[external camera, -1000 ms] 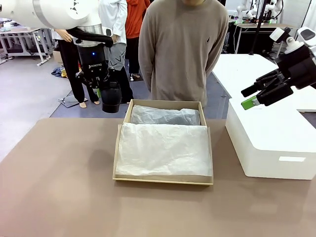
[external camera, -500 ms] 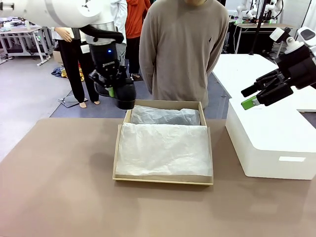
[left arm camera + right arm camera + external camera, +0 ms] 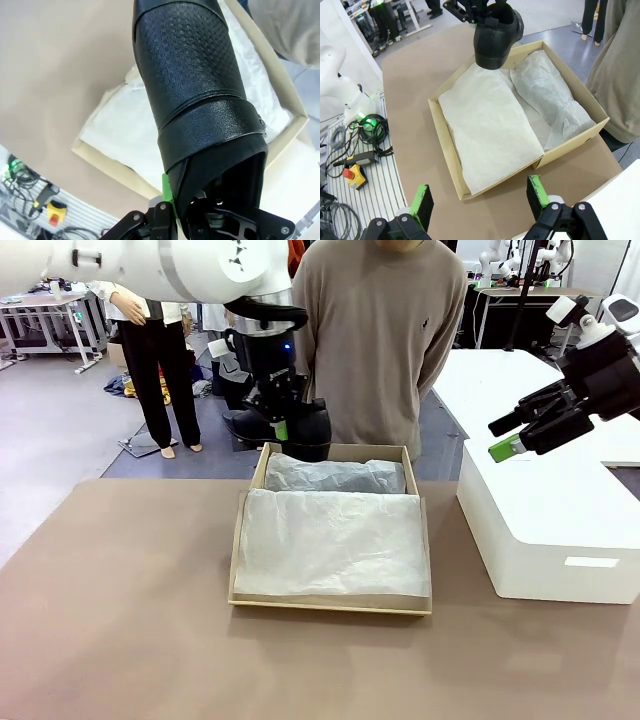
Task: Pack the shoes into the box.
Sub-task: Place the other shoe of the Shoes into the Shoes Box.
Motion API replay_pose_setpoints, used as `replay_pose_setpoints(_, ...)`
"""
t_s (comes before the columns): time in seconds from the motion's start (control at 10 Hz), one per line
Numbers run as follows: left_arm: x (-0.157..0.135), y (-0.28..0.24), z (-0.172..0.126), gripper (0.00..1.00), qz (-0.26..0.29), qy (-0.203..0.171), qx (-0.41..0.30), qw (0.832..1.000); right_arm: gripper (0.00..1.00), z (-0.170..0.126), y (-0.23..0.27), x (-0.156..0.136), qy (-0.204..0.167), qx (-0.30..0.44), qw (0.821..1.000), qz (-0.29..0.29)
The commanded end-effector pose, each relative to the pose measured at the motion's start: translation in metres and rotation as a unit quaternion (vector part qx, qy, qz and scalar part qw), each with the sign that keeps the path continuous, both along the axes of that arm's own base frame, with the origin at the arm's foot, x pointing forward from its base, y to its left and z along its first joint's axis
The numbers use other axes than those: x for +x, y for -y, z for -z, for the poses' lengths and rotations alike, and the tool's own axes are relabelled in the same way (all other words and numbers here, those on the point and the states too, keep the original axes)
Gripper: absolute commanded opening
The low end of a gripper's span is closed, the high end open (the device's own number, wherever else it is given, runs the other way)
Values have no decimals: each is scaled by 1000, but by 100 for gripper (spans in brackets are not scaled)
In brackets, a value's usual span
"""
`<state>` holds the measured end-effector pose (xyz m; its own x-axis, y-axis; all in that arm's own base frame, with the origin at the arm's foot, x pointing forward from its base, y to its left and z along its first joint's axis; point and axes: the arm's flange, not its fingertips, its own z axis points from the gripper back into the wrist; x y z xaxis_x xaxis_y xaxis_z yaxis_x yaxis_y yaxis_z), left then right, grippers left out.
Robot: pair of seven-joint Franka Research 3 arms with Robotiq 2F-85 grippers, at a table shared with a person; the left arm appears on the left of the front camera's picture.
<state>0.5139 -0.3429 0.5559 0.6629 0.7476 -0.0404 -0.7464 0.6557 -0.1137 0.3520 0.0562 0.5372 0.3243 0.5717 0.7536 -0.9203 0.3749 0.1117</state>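
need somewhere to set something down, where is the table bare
Bare table left of the box and along its near side. A narrow strip between it and the white box. Crowded at its far left corner, where the left hand holds a shoe.

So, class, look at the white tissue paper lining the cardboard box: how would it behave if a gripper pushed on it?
Probably floppy: the tissue paper lies in soft creases and folds. Likely very light, so a push would bunch it inside the box rather than shift the box. It looks thin, so it may tear if pinched.
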Motion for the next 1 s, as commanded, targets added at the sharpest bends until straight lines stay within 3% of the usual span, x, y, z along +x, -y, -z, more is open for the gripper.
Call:
replay_pose_setpoints(0.0, 0, 0, -10, 0, -7, 20, 12, 1000, 100, 0, -2, 4, 12, 16, 1000, -8)
replay_pose_setpoints(0.1, 0, 0, 0, 0, 0, 0, 0, 1000, 100, 0, -2, 4, 12, 16, 1000, -8)
replay_pose_setpoints(0.6, 1, 5, 5, 0, 1, 1, 3, 1000, 100, 0, -2, 4, 12, 16, 1000, -8)
replay_pose_setpoints(0.9, -1, 40, 4, 0, -98, -1, -3, 995, 100, 0, -2, 4, 12, 16, 1000, -8)
